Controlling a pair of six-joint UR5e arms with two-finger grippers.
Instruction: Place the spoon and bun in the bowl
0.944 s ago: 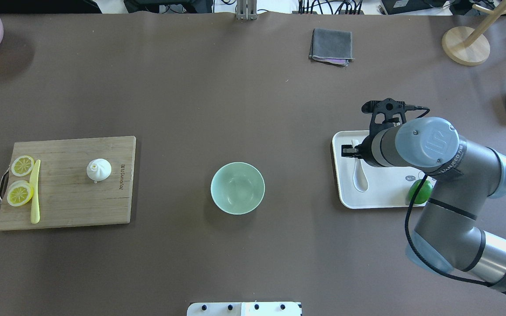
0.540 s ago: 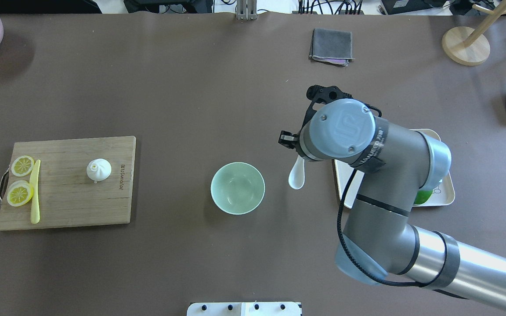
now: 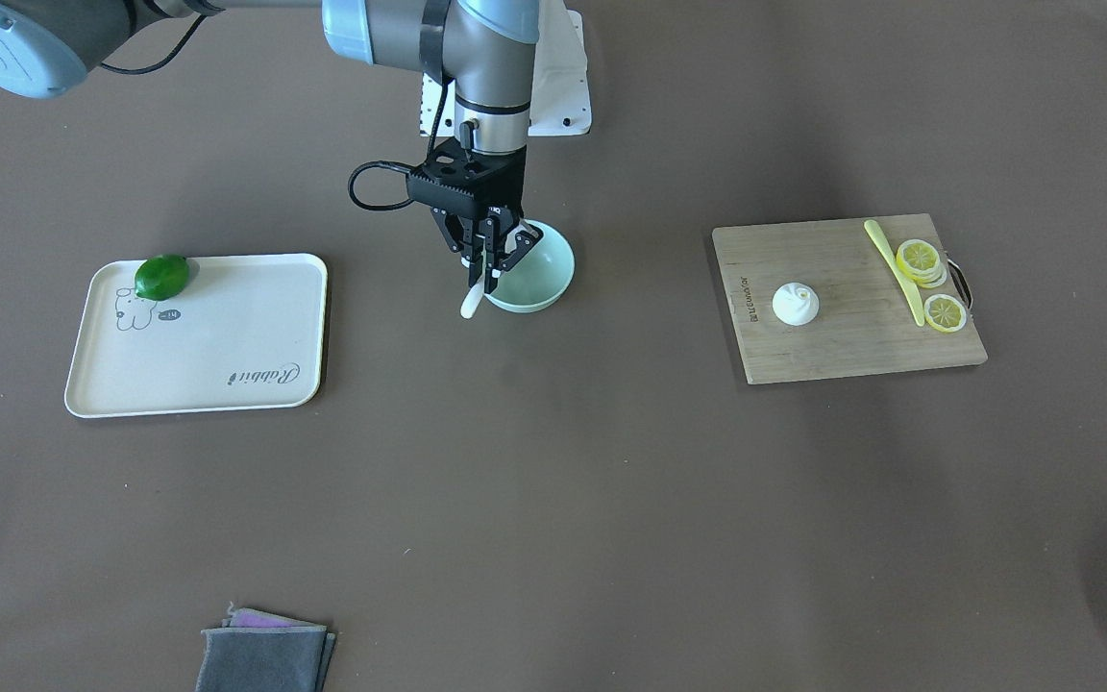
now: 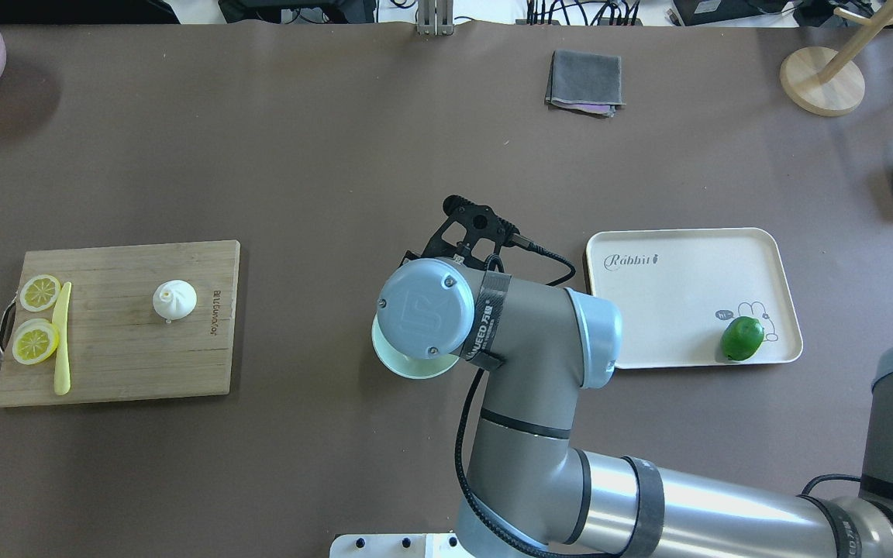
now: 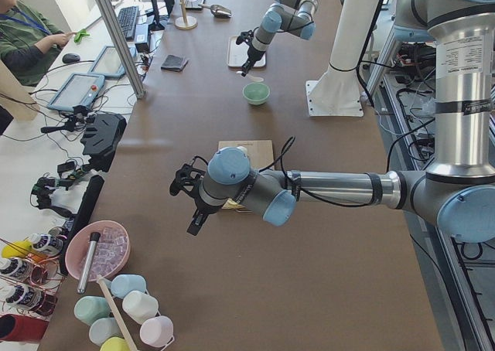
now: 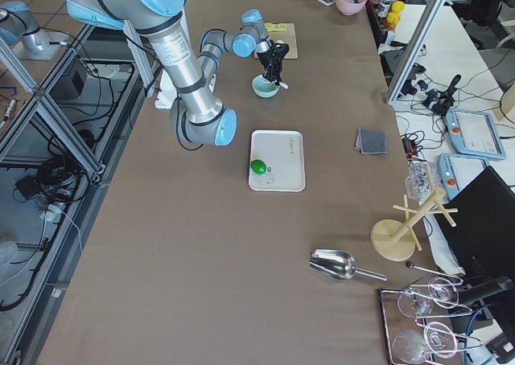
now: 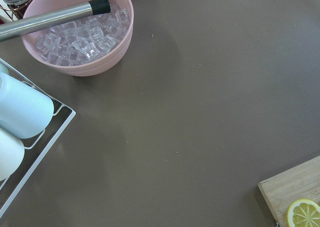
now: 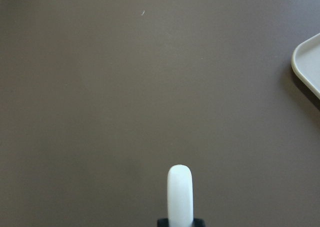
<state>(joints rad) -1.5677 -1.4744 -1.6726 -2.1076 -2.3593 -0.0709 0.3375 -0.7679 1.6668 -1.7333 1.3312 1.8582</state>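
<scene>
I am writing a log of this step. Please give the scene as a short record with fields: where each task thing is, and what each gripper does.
spoon: held by the right gripper at the bowl's rim, not yet released
bowl: on the table, no bun in it
bun: on the cutting board, untouched
left gripper: far from the bowl; open or shut unclear

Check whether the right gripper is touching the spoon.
Touching. The front-facing view shows the right gripper closed on the spoon, whose white end sticks out below its fingers.
</scene>
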